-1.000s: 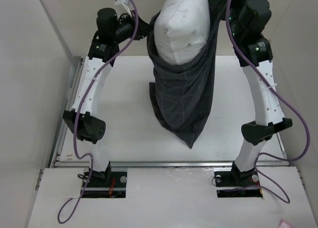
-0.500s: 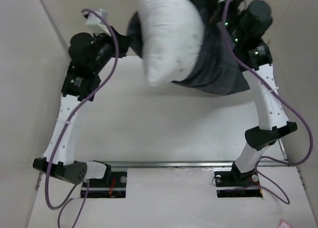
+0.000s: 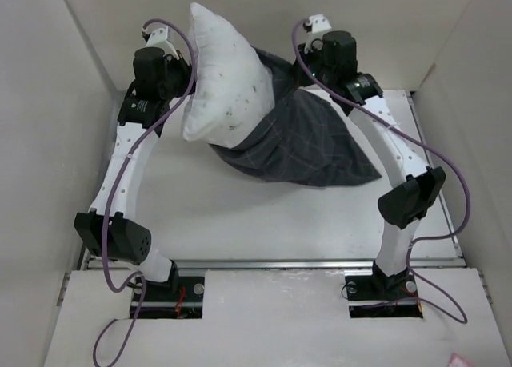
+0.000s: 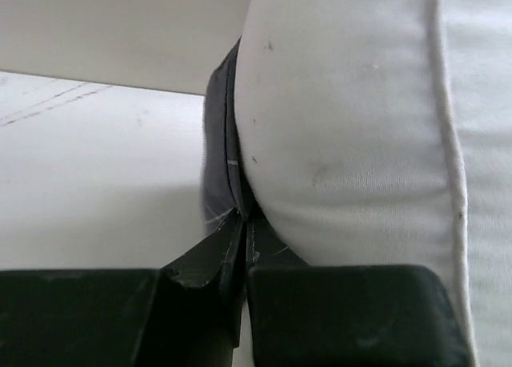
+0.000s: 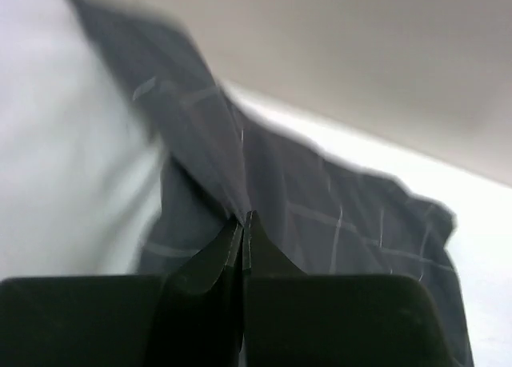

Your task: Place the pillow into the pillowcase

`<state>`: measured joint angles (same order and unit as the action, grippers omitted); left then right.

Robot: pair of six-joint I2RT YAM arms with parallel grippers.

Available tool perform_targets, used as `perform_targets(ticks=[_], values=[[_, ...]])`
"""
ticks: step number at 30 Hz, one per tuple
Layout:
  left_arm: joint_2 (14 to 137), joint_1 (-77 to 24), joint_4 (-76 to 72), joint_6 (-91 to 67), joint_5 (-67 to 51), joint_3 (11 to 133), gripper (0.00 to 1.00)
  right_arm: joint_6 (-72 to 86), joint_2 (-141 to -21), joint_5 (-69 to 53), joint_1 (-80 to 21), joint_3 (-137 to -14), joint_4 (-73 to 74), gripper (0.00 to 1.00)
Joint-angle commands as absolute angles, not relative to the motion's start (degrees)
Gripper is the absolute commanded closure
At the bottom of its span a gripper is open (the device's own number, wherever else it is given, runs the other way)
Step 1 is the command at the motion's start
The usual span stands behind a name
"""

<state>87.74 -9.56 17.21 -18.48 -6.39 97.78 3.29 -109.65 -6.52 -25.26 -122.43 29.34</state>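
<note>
The off-white speckled pillow point(image 3: 220, 83) juts up and to the left out of the dark grid-patterned pillowcase point(image 3: 308, 147), whose closed end trails toward the right over the table. My left gripper point(image 4: 242, 217) is shut on the pillowcase point(image 4: 220, 155) hem, pressed against the pillow point(image 4: 352, 127). My right gripper point(image 5: 242, 217) is shut on the opposite hem of the pillowcase point(image 5: 336, 215), with the pillow point(image 5: 64, 159) blurred at its left. In the top view the left gripper point(image 3: 186, 63) and right gripper point(image 3: 298, 63) flank the case's mouth.
Pale walls point(image 3: 48, 103) box in the white table point(image 3: 264, 219) on the left, back and right. A metal rail point(image 3: 272, 263) runs along the table's near edge, with both arm bases just in front of it.
Both arms have swung the bundle down and leftward. The case, hanging upright a second ago, now lies slanted across the table's back with the pillow pointing up-left. The grips are unchanged.
</note>
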Motion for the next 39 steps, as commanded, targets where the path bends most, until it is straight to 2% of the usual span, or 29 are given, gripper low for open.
perform_targets(ticks=[1, 4, 7, 9, 11, 13, 14, 15, 16, 18, 19, 20, 21, 22, 23, 24, 25, 26, 27, 28, 29, 30, 31, 32, 33, 35, 36, 38, 39], values=[[82.98, -11.07, 14.60, -19.42, -13.35, 103.87, 1.00, 4.13, -99.15, 10.31, -25.05, -131.20, 18.13, 1.00], [79.03, -11.68, 8.63, -19.95, -15.12, 106.96, 1.00, 4.13, -94.23, 17.46, -25.05, -131.22, 5.22, 1.00], [75.32, -13.45, 1.86, -19.34, -9.78, 102.05, 1.00, 2.03, -86.33, 17.49, -25.05, -121.32, -14.05, 1.00], [77.68, -13.45, 3.59, -18.81, -7.14, 103.86, 1.00, 0.80, -82.72, 9.26, -25.05, -116.98, -17.22, 1.00], [86.98, -11.00, 12.36, -19.68, -3.52, 109.39, 1.00, 0.79, -82.18, -3.17, -25.05, -116.98, -13.55, 1.00], [94.79, -9.67, 19.21, -20.30, -5.60, 119.99, 1.00, 0.79, -83.22, -6.85, -25.05, -116.98, -11.61, 1.00], [95.36, -9.67, 22.03, -19.61, -13.46, 121.71, 1.00, 1.31, -85.32, -1.29, -25.05, -119.59, -8.21, 1.00], [94.40, -10.63, 20.49, -19.60, -17.54, 121.73, 1.00, 1.32, -88.39, 3.99, -25.05, -129.10, -5.04, 1.00], [92.22, -11.94, 17.52, -18.29, -20.28, 116.51, 1.00, 1.32, -97.21, 9.52, -25.05, -136.42, -1.09, 1.00], [82.74, -17.56, 7.33, -17.67, -17.95, 110.25, 1.00, 0.54, -107.61, 26.61, -25.05, -152.76, 10.25, 1.00], [79.57, -18.97, 4.25, -17.67, -16.19, 107.43, 1.00, -0.78, -111.93, 28.54, -25.05, -165.72, 13.68, 1.00], [75.19, -20.12, -1.26, -16.36, -14.34, 102.36, 1.00, -1.75, -114.50, 27.43, -25.05, -168.02, 17.45, 1.00], [75.15, -20.13, -1.32, -16.96, -3.80, 102.31, 1.00, -1.76, -113.13, 23.59, -25.05, -166.74, 24.10, 1.00], [76.45, -18.82, 0.86, -17.57, 1.44, 104.48, 1.00, -2.28, -109.90, 8.59, -25.05, -154.63, 24.95, 1.00], [79.16, -16.81, 3.58, -18.10, 4.28, 112.59, 1.00, -3.24, -99.68, -1.22, -25.05, -143.81, 22.52, 1.00], [86.50, -13.13, 11.78, -19.24, 7.35, 118.50, 1.00, -5.17, -94.01, -10.45, -25.05, -132.56, 10.84, 1.00], [90.66, -12.31, 17.69, -19.25, 5.03, 125.44, 1.00, -5.97, -89.26, -23.86, -25.05, -123.06, 5.59, 1.00], [93.92, -12.30, 22.54, -17.77, -0.30, 131.77, 1.00, -5.98, -85.73, -25.91, -25.57, -113.30, 2.58, 1.00], [95.78, -13.87, 26.24, -16.88, -11.23, 137.32, 1.00, -4.50, -82.65, -24.45, -25.58, -111.90, 0.03, 1.00], [94.50, -15.89, 24.80, -14.96, -15.43, 135.63, 1.00, -3.18, -82.62, -20.87, -25.58, -111.88, -1.04, 1.00], [91.44, -18.08, 21.13, -13.81, -17.73, 131.26, 1.00, -1.77, -83.57, -7.43, -25.58, -114.50, -1.05, 1.00], [87.23, -20.11, 15.61, -13.19, -17.75, 117.30, 1.00, -0.28, -88.20, 1.06, -25.58, -117.74, -0.45, 1.00], [77.70, -24.48, 2.42, -13.18, -13.84, 109.76, 1.00, 0.78, -91.55, 9.32, -25.58, -121.86, 4.43, 1.00], [73.61, -25.83, -2.85, -11.88, -11.01, 103.60, 1.00, 0.79, -95.24, 20.54, -25.58, -132.87, 9.44, 1.00], [70.52, -26.54, -6.12, -11.87, -7.42, 99.36, 1.00, 0.27, -99.28, 21.61, -25.05, -139.68, 16.63, 1.00], [68.72, -24.54, -8.26, -11.17, 2.92, 95.80, 1.00, -1.13, -106.95, 13.85, -24.53, -149.38, 35.48, 1.00], [70.82, -22.52, -6.00, -11.68, 6.56, 97.98, 1.00, -1.75, -106.96, -1.17, -24.00, -148.37, 37.68, 1.00], [82.36, -17.17, 7.90, -13.53, 7.57, 111.66, 1.00, -4.22, -98.39, -16.62, -23.99, -137.18, 30.74, 1.00], [86.18, -16.09, 12.09, -14.32, 5.82, 115.89, 1.00, -5.35, -94.35, -30.10, -23.99, -123.88, 26.24, 1.00]])
